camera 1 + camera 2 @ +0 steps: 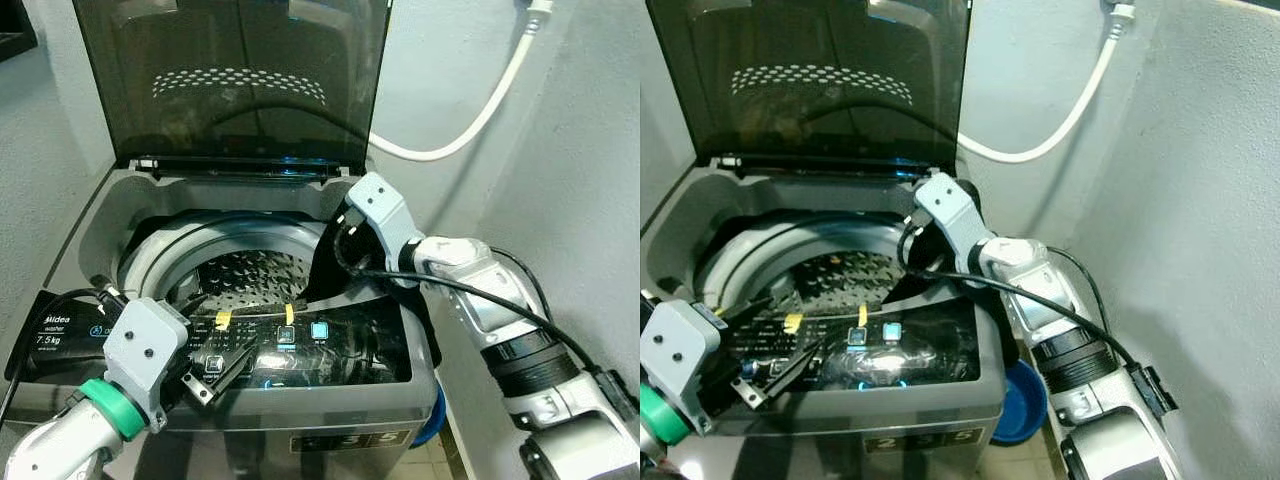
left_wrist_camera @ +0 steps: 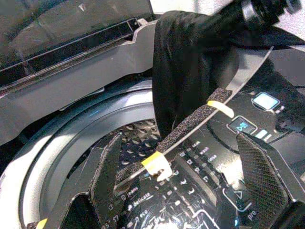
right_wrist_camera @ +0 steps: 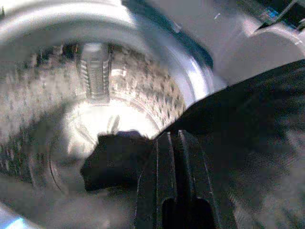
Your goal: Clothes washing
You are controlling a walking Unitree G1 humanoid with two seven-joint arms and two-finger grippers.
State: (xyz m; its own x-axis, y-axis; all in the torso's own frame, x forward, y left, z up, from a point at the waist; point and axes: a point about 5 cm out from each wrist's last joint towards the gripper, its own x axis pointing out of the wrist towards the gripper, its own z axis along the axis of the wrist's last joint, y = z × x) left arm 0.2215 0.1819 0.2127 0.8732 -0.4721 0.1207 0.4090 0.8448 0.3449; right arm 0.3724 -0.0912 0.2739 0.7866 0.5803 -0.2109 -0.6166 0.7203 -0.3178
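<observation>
The top-loading washing machine (image 1: 150, 200) stands in front of me with its dark lid (image 1: 230, 70) raised. A black garment (image 1: 325, 275) hangs over the right rim of the steel drum (image 1: 250, 275), and my right gripper (image 3: 170, 152) is shut on it just above that rim. In the right wrist view the garment's loose end hangs above the drum's bare bottom. My left gripper (image 2: 183, 176) hovers open over the glossy control panel (image 1: 330, 345) at the machine's front, holding nothing.
A white hose (image 1: 480, 110) runs down the wall behind the machine. The grey wall is close on the right, with a blue basin (image 1: 1025, 400) on the floor between it and the machine. Yellow-taped foam strips (image 2: 190, 126) cross the drum's front edge.
</observation>
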